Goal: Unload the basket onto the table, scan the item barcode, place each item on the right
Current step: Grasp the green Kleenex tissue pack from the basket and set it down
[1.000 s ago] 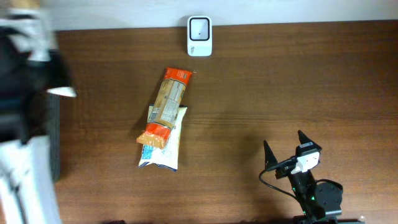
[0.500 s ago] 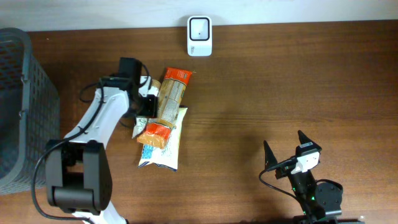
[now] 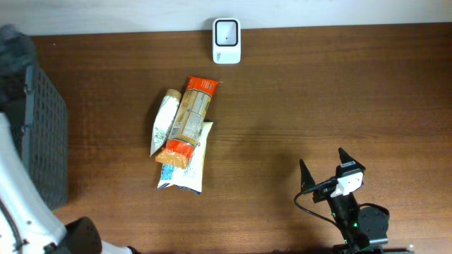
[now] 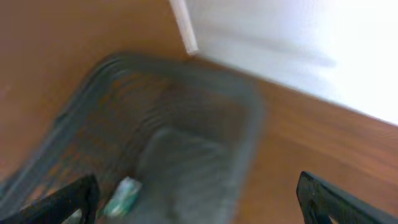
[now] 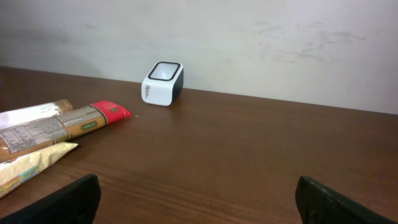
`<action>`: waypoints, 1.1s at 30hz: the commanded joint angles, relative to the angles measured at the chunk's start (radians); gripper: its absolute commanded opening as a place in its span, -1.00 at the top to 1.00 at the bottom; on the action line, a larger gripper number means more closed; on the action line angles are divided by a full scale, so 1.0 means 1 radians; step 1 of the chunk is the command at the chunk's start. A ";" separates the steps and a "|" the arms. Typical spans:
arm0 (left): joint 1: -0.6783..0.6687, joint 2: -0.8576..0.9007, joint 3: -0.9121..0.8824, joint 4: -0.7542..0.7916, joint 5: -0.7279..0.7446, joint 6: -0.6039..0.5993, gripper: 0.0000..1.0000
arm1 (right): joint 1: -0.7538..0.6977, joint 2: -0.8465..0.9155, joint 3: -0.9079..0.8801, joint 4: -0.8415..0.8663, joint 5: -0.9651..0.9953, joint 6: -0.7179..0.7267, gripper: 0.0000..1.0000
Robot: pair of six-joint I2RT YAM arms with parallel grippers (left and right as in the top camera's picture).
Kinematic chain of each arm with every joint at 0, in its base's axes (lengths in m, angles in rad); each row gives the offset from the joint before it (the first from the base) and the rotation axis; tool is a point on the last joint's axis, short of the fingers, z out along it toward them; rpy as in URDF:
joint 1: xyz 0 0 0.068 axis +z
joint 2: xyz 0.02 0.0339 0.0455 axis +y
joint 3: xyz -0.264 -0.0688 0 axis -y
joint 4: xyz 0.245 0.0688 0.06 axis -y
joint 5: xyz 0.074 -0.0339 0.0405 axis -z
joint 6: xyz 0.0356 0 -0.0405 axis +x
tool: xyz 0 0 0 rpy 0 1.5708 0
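The orange-ended packet lies on a white bag, left of centre on the surface, with a white pouch touching it at nine o'clock. The scanner stands at twelve o'clock, well apart. The right gripper rests at five o'clock, jaws apart. The left gripper faces a blurred dark basket, jaws apart.

Three flat snack packets by my count: one orange-ended tan wrapper, one white-and-yellow bag, one pale white-green pouch. One white box-shaped barcode scanner. One dark mesh basket.
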State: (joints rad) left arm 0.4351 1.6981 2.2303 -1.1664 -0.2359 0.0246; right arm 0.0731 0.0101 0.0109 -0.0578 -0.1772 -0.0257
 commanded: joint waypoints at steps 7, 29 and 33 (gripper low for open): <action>0.323 0.057 -0.595 0.331 0.124 0.241 -0.99 | 0.005 -0.004 -0.005 -0.006 0.008 0.004 -0.97; 0.509 0.378 -0.809 0.772 0.222 0.523 -0.48 | 0.005 -0.004 -0.005 -0.006 0.008 0.004 -0.97; 0.509 0.383 -0.807 0.773 0.222 0.522 0.60 | 0.005 -0.004 -0.005 -0.006 0.008 0.004 -0.97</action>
State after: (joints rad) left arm 0.9421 2.0609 1.4261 -0.3943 -0.0254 0.5400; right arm 0.0731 0.0101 0.0109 -0.0574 -0.1772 -0.0265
